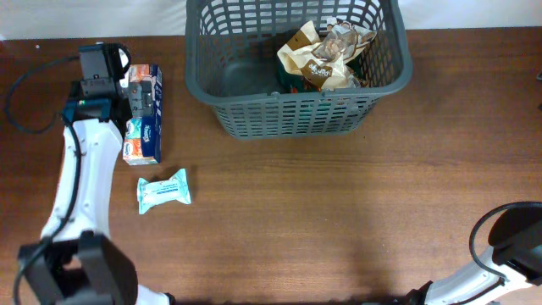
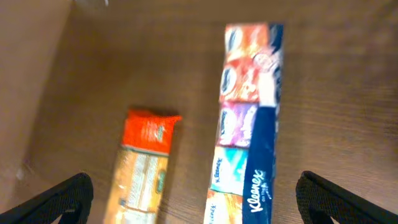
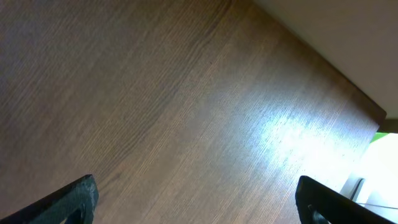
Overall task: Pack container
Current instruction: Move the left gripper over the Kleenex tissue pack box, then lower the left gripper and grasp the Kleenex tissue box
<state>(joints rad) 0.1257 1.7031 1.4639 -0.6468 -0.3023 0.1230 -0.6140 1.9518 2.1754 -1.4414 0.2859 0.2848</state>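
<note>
Container [image 1: 288,114] is the big dark grey basket at the top middle of the overhead view. It stands on the brown table [image 1: 339,212]. Some crinkly snack bags [image 1: 326,55] lie inside it, on its right side.

The basket looks stiff and light, with holes all over its sides. Its thick rim is probably the best place to grab it, but it may not need to move at all.

At the upper left of the overhead view is a long tissue pack [image 2: 249,124]. Its blue side says "Kleenex". Just beside it in the left wrist view lies an orange packet [image 2: 146,162], too blurry to read. A soft teal wipes packet [image 1: 163,191] lies lower down.

The left gripper [image 2: 196,202] hangs above the tissue pack, wide open, holding nothing. The right gripper [image 3: 196,199] is wide open too, over bare table at the lower right.
</note>
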